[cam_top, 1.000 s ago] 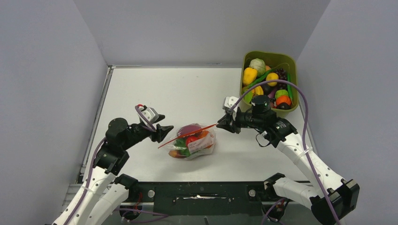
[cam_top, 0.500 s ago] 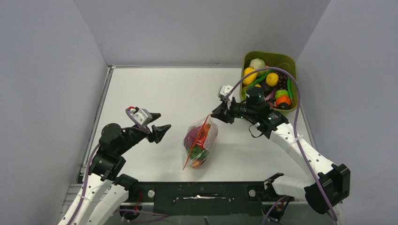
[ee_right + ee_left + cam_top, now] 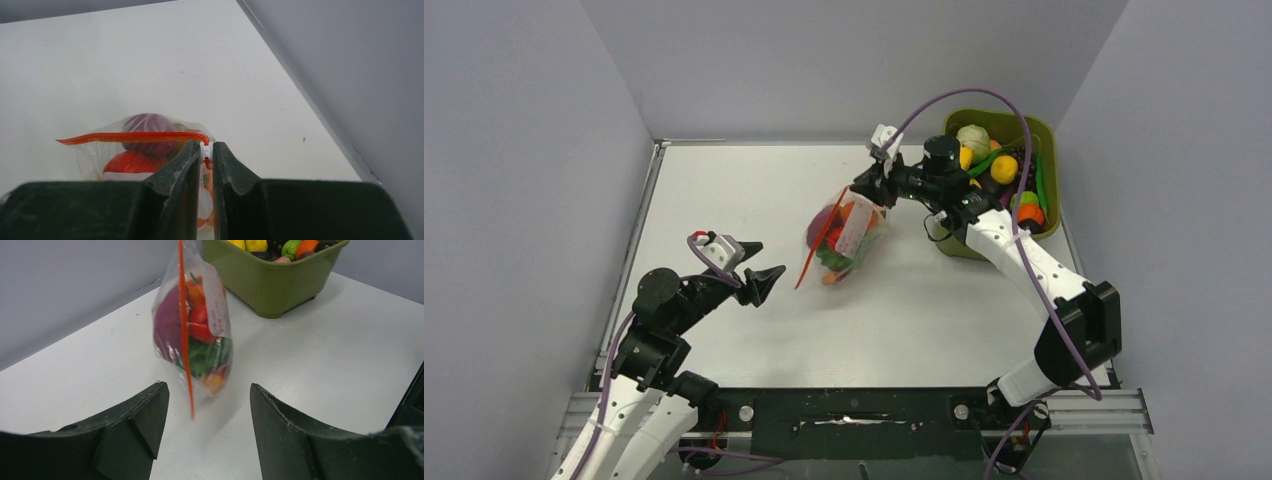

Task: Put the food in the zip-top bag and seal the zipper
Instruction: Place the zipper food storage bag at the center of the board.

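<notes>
Two grippers, two states: your right gripper (image 3: 865, 189) is pinched on the far end of the zipper (image 3: 816, 255), and the zip-top bag (image 3: 852, 236) hangs from it with the food (image 3: 169, 325) inside, just left of the green tub (image 3: 270, 287). Your left gripper (image 3: 766, 260) gapes wide, near-left, well apart.
</notes>
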Tool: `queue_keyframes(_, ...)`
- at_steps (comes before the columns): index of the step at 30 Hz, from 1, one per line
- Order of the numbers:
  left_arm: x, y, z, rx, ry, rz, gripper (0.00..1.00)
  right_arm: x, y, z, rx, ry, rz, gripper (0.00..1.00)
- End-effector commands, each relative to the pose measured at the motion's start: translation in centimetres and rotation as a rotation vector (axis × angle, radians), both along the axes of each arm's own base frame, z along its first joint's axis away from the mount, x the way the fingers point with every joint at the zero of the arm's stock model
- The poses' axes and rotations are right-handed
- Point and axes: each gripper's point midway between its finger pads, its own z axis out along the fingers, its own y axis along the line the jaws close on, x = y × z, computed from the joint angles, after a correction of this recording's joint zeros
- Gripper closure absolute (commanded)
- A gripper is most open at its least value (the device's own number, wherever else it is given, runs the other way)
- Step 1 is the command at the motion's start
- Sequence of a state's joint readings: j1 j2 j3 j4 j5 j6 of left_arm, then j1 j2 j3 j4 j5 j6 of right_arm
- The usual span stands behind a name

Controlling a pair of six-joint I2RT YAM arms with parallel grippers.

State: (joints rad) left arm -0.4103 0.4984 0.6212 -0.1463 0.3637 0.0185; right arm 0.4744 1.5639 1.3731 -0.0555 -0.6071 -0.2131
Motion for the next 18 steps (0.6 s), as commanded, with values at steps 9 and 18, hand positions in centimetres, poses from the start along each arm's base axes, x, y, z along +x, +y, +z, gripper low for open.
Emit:
queue_keyframes(9,0.4,0.4,0.5,-0.035,-0.025,0.031,0.40,11.4,-2.3,4.1,-0.101,-0.375,-0.180,0.99)
queue_keyframes(18,0.7,0.5,-1.1,-0.045,0.017,0.057,0.40,5.8,0.0,-11.4,-0.327,-0.311,0.044,0.99)
